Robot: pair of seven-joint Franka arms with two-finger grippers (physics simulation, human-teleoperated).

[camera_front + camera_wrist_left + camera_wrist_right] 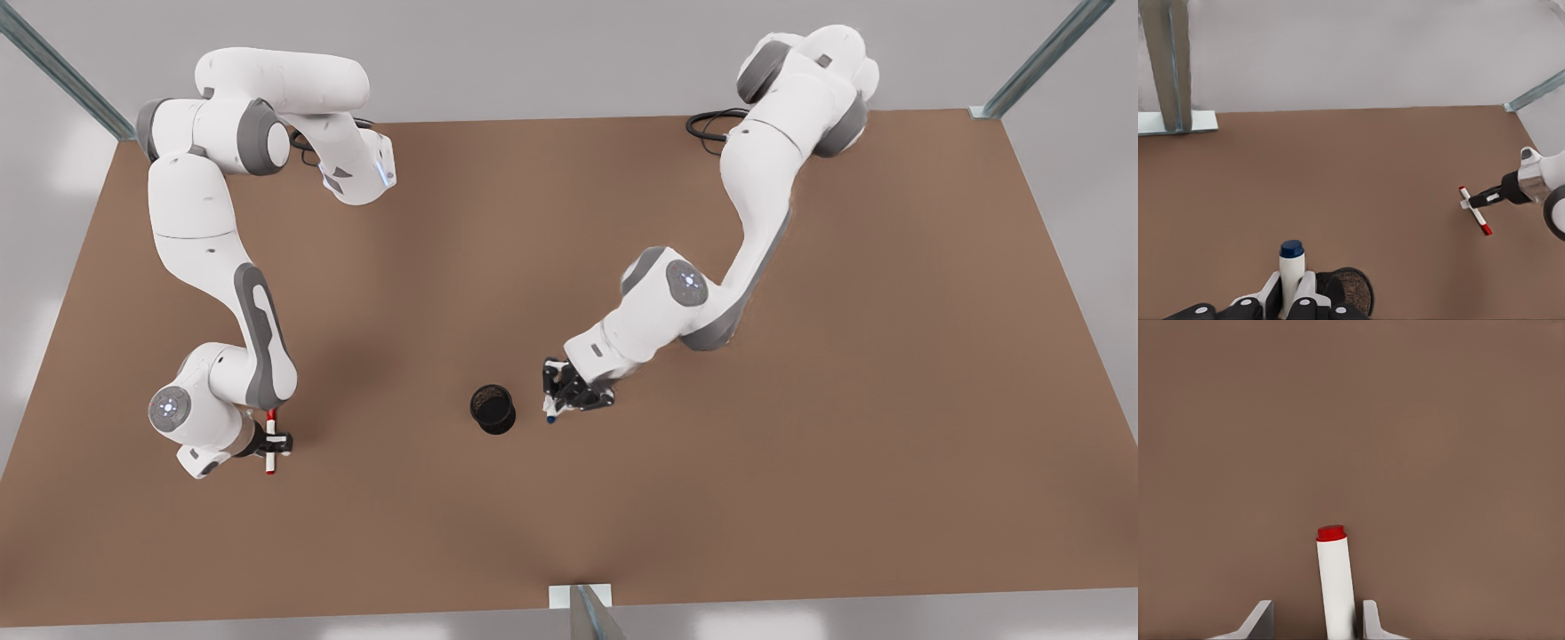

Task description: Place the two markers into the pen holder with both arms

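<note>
2 white arms, grey joint covers, blk grippers, blk cables

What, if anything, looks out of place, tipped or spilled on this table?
Nothing stands out. The pen holder stands upright; the left gripper holds the blue marker beside it, and the right gripper is open around the red marker farther off.
</note>
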